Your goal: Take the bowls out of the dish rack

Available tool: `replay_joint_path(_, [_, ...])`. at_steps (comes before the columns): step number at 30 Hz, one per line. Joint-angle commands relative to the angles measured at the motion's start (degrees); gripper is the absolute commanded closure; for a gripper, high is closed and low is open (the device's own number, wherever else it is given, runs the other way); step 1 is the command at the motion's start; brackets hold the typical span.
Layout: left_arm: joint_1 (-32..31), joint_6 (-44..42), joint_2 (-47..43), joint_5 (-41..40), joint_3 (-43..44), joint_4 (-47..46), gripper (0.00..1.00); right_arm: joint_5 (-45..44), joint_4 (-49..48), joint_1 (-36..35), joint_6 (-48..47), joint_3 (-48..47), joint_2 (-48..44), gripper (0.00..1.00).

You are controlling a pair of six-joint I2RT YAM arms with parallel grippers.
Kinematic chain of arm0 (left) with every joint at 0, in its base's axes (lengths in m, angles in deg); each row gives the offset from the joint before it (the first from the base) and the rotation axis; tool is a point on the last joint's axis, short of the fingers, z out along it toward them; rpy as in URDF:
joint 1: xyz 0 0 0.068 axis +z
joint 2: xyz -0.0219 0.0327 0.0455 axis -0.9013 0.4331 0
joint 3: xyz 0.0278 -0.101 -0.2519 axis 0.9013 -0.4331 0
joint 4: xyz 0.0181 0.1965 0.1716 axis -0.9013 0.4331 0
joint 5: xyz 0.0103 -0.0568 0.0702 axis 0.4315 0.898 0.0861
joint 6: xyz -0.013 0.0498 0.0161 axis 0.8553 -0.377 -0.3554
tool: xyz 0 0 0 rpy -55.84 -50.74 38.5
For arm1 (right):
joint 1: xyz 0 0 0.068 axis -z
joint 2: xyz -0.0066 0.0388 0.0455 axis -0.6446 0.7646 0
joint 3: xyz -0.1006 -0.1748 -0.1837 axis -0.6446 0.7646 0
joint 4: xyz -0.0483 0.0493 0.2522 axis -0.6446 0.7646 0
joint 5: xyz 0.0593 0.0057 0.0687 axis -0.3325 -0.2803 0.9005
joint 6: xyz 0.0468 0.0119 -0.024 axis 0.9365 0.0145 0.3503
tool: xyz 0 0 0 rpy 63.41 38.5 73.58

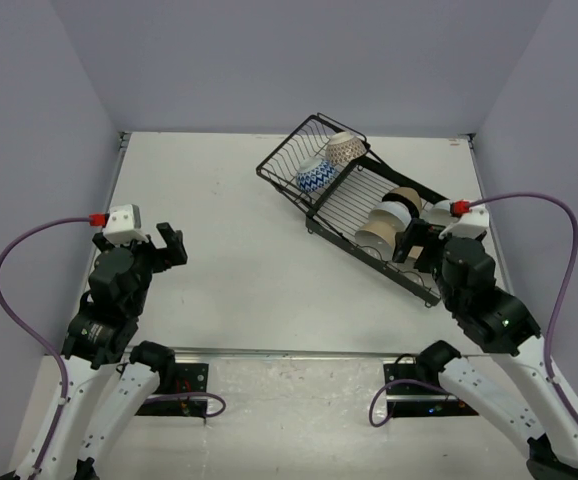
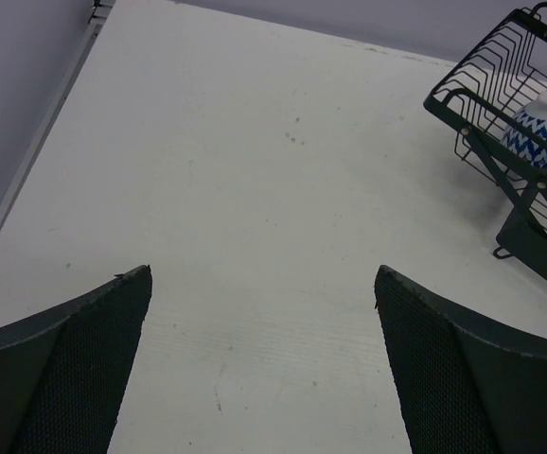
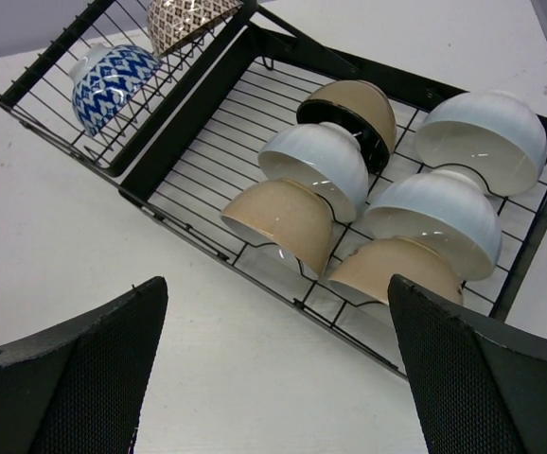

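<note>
In the black wire dish rack (image 3: 183, 109), 8 bowls (image 3: 316, 165) were seen; the left gripper (image 2: 262, 312) and the right gripper (image 3: 278, 312) were held wide open with nothing grasped

Robotics lab test cell: white table (image 1: 239, 270) boxed by plain lilac panels (image 1: 299, 60) at 9, 12 and 3 o'clock; left arm (image 1: 109, 300) and right arm (image 1: 484, 300) bolted at 6 o'clock.
</note>
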Motion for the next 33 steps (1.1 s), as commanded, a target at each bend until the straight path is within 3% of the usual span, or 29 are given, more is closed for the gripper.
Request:
replay_joint_path(1, [0.05, -0.69, -0.40, 0.85, 0.77, -2.60, 0.00, 0.03, -9.45, -0.14, 2.47, 3.11, -0.66, 0.01])
replay_joint_path(5, [0.14, -0.69, -0.84, 1.03, 0.50, -2.68, 0.00, 1.17, -16.14, -0.05, 5.03, 4.26, 1.97, 0.01])
replay_joint_path(9, [0.05, -0.86, 0.13, 2.52, 0.15, -3.12, 0.00, 7.92, -18.87, 1.44, 6.70, -0.64, 11.61, 0.01])
replay_joint_path(12, [0.05, -0.86, 0.75, 3.31, 0.07, -3.12, 0.00, 18.10, -24.75, 4.51, 7.14, -2.33, 16.37, 0.01])
replay_joint_path(16, [0.05, -0.86, 0.75, 3.40, -0.11, -3.30, 0.00, 39.00, -36.59, 13.37, 13.45, -3.30, 25.85, 0.01])
replay_joint_path(21, [0.05, -0.95, 1.71, 3.93, -0.11, -3.39, 0.00, 48.62, -43.31, 16.20, 19.43, -8.64, 36.32, 0.01])
replay_joint_path(24, [0.05, -0.95, 1.98, 3.84, -0.11, -3.47, 0.00, 55.65, -51.62, 18.48, 30.73, -8.58, 44.14, 0.01])
replay_joint_path(28, [0.05, -0.95, 2.15, 3.93, -0.20, -3.39, 0.00, 55.32, -58.42, 19.29, 36.49, -6.64, 46.97, 0.01])
replay_joint_path(33, [0.05, -1.04, 2.42, 4.10, -0.20, -3.48, 0.00, 52.43, -58.61, 19.20, 40.26, -6.29, 50.40, 0.02])
